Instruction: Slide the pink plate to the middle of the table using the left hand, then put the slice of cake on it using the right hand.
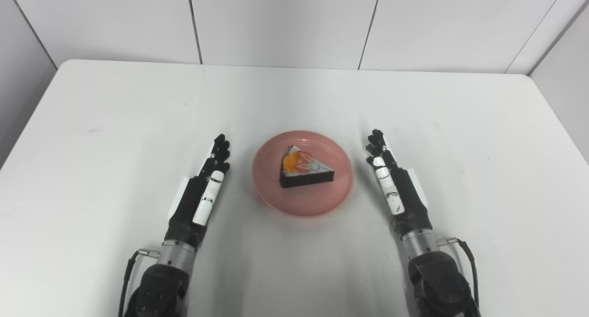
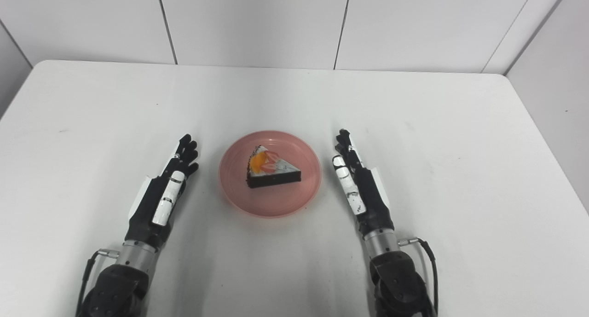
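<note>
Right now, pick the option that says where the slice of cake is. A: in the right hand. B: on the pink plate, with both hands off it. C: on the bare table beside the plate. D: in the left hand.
B: the slice of cake sits on the pink plate, while the left hand and the right hand flank the plate, open and touching neither.

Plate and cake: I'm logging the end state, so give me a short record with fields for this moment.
plate: pink, near the middle of the table
cake: on the plate, upright, fruit on top
left hand: open, left of the plate, apart from it
right hand: open, right of the plate, apart from it
task state: looks done
</note>
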### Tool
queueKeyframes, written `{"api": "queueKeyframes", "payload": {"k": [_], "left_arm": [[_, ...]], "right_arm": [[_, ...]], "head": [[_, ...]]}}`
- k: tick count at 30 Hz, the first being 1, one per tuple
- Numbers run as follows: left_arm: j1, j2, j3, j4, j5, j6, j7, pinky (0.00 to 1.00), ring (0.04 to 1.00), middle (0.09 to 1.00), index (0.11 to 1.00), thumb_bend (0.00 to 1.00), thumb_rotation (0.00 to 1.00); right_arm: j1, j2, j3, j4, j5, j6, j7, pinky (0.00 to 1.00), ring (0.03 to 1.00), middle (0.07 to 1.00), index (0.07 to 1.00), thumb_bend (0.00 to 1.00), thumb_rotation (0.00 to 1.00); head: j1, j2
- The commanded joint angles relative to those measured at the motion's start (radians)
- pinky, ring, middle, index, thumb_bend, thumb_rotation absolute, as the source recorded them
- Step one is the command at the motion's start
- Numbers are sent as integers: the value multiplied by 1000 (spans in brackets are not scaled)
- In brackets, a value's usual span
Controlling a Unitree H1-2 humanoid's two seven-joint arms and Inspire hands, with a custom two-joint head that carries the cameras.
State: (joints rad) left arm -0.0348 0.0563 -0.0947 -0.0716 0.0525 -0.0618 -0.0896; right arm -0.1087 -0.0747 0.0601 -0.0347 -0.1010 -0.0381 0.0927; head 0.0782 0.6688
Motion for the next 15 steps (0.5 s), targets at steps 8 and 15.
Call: {"api": "queueKeyframes", "payload": {"k": [8, 15], "left_arm": [[-6, 11, 4, 26, -8, 25, -16, 935, 983, 988, 963, 409, 1000], [-4, 12, -3, 15, -4, 40, -24, 938, 985, 992, 964, 405, 1000]], "right_arm": [[-20, -6, 19, -8, -19, -1, -1, 924, 941, 955, 960, 355, 1000], [-17, -10, 25, -15, -19, 5, 3, 918, 933, 948, 952, 352, 1000]], "head": [[9, 0], [12, 0]]}}
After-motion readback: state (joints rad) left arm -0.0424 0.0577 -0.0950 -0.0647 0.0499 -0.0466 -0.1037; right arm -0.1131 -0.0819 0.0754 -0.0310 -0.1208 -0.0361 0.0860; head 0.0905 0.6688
